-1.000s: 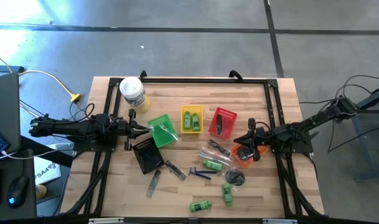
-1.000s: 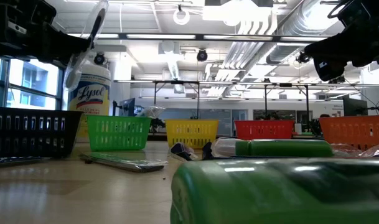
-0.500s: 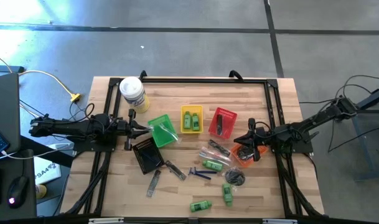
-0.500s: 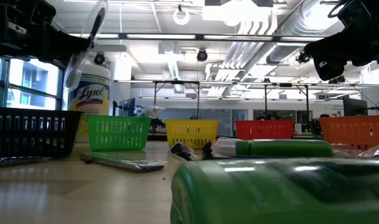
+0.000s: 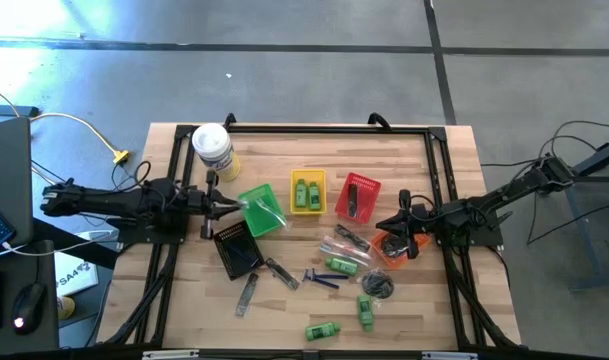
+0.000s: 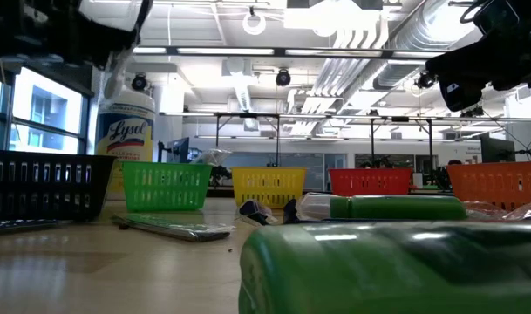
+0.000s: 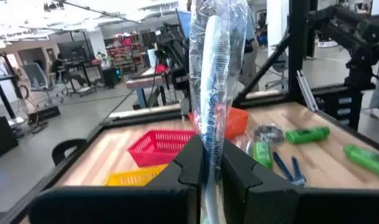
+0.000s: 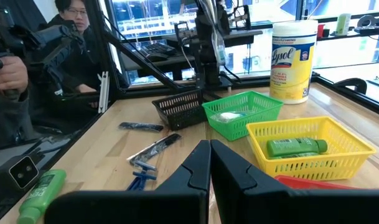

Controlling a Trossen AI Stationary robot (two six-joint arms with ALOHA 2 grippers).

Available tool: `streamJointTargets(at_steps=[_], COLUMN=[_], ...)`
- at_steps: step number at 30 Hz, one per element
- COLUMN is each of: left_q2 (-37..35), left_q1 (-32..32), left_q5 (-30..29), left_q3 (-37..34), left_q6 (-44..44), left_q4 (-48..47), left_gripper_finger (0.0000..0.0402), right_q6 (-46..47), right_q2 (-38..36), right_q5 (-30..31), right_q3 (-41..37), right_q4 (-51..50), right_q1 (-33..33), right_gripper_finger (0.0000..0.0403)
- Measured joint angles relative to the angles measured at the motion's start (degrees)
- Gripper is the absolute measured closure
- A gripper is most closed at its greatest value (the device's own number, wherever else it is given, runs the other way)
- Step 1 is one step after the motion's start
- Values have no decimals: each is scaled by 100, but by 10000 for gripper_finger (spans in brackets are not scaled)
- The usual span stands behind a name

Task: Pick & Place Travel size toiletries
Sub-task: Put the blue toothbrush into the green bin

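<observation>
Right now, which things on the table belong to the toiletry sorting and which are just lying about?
Job:
- wrapped clear stick, held in the left gripper
- green mini bottles
- blue razor
- the coloured baskets, such as the green basket

Lying about:
- Lysol canister
- yellow cable

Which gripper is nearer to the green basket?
Left. The left gripper holds a wrapped clear stick just beside the green basket; the right gripper hangs over the orange basket, far off.

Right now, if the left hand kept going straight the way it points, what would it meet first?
Nothing near: the left hand, shut on a wrapped toothbrush, points level, well above the green basket. It rides above the table, so it would pass over the rim.
</observation>
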Motion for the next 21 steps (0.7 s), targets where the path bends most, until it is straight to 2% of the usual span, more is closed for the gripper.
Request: streamJointTargets(at_steps=[5, 11, 16, 21], left_q2=[676, 1822, 2772, 3554], left_q1=[0, 2, 2, 4], left_q5=[-95, -532, -645, -632], left_q3=[463, 946, 1259, 1307], left_q6=[328, 690, 873, 1136], left_q4=[-178, -390, -387, 221], left_gripper_finger=[380, 380, 380, 380], right_q6=[0, 0, 0, 0], right_q2=[0, 0, 0, 0], right_q5=[-13, -21, -22, -85], right_q3=[0, 0, 0, 0], right_q4=[2, 1, 0, 0], right_q1=[-2, -1, -2, -1], right_gripper_finger=[400, 400, 400, 400])
